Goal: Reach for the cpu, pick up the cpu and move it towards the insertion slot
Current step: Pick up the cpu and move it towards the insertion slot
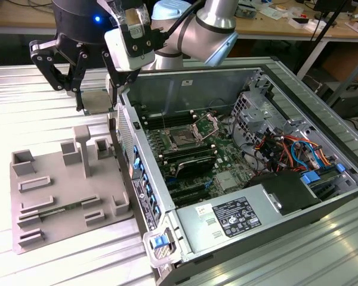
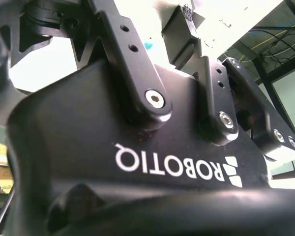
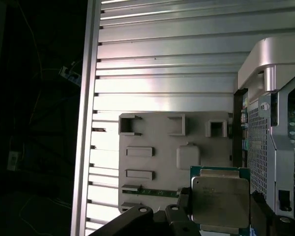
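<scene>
**Fingers** (image 1: 79,89): two, black, drawn in narrow on the cpu (image 3: 220,201), one pressed against each of two opposite edges.

**Gripper** (image 1: 98,107): hangs from the arm (image 1: 218,24), raised off the ribbed aluminium table (image 3: 162,73).

**Cpu, position:** lies flat between the fingertips and lifted clear of the grey tray (image 3: 157,172). In the exterior view it sits over the tray's far edge, just beside the far left corner of the open computer case (image 1: 185,89).

**Exterior view:** shows the insertion slot (image 1: 182,140), a dark square socket with its shiny frame hinged up. It sits on the green board inside the case, well apart from the cpu, towards the exterior view's right.

**First wrist view:** shows the cpu close up, with a pale silvery top and a green border. The tray's raised frames lie beyond it, and the perforated case wall stands beside it.

**Second wrist view:** shows the gripper's black body (image 2: 88,123) and bolted linkage bars against a bright background. Neither the cpu nor the fingertips can be made out there.
</scene>
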Controlling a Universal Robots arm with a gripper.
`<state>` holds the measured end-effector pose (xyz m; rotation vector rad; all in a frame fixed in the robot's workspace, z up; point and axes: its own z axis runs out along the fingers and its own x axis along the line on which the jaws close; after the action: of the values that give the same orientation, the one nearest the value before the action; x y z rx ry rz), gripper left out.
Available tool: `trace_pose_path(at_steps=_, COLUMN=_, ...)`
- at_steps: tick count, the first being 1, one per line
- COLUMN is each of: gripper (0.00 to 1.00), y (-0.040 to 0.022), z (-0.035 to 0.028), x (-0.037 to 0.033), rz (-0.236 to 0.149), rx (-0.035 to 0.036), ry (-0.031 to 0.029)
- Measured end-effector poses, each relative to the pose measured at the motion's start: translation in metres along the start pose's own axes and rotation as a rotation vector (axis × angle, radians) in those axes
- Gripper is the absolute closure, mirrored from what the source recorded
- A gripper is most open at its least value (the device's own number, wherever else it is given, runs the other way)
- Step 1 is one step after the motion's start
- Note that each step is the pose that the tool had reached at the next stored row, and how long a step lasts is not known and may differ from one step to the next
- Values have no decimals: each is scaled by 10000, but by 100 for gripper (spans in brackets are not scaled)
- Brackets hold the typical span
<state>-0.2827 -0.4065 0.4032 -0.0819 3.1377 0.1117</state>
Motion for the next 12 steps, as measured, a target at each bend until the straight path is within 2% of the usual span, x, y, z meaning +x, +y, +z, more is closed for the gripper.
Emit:
trace_pose_path(at_steps=9, gripper=46, y=-4, z=0, x=-68, rz=-1, rx=0, ry=0)
trace_pose_path(at_steps=12, gripper=46, y=-6, z=0, x=-120, rz=-1, rx=0, ry=1)
